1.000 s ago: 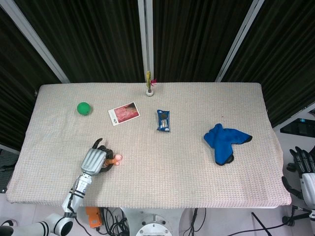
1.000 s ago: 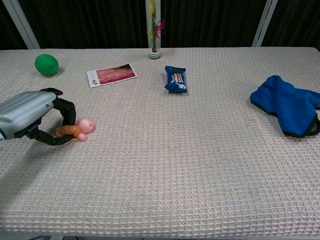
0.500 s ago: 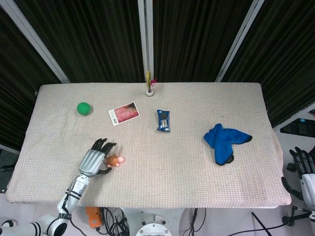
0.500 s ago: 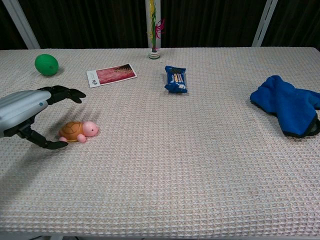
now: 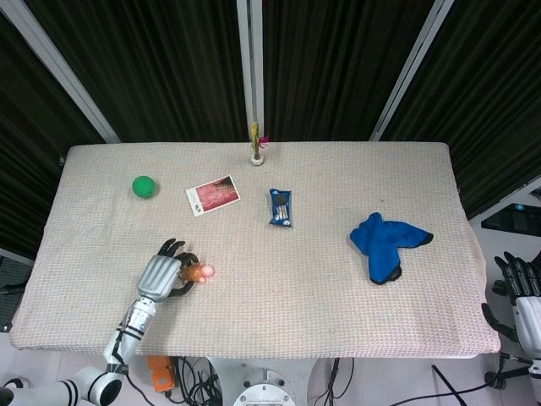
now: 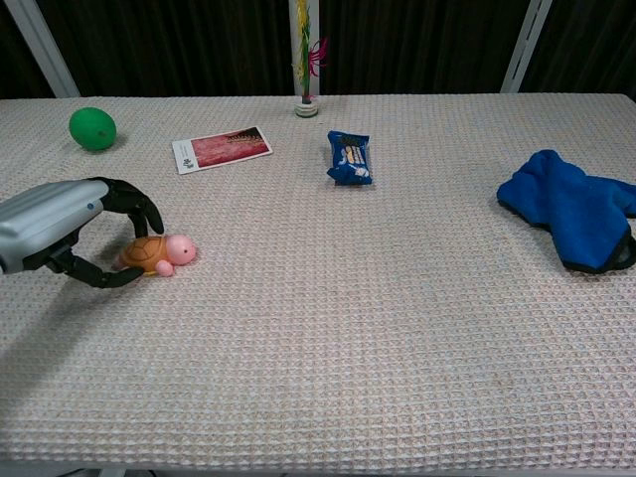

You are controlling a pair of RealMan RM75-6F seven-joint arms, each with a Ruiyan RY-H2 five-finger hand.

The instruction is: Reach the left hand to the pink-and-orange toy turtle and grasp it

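The pink-and-orange toy turtle (image 5: 200, 271) (image 6: 161, 253) lies on the woven table cover at the front left, its pink head pointing right. My left hand (image 5: 161, 277) (image 6: 62, 225) is at its left side. The dark fingers (image 6: 134, 204) curl over the orange shell and the thumb hooks in low at its near side, so the hand grips the turtle on the table. My right hand (image 5: 517, 288) shows only in the head view, off the table's right edge, holding nothing with its fingers apart.
A green ball (image 5: 144, 186) (image 6: 92, 128) and a red card (image 5: 212, 194) (image 6: 221, 148) lie behind the turtle. A blue snack packet (image 5: 281, 207) (image 6: 349, 158) is at centre, a blue cloth (image 5: 385, 244) (image 6: 571, 204) at the right, a small vase (image 5: 256, 157) (image 6: 305, 105) at the back edge.
Half a second ago the left hand's fingers were spread, with the turtle lying free beside them. They have now curled back around its shell. The right hand has not moved.
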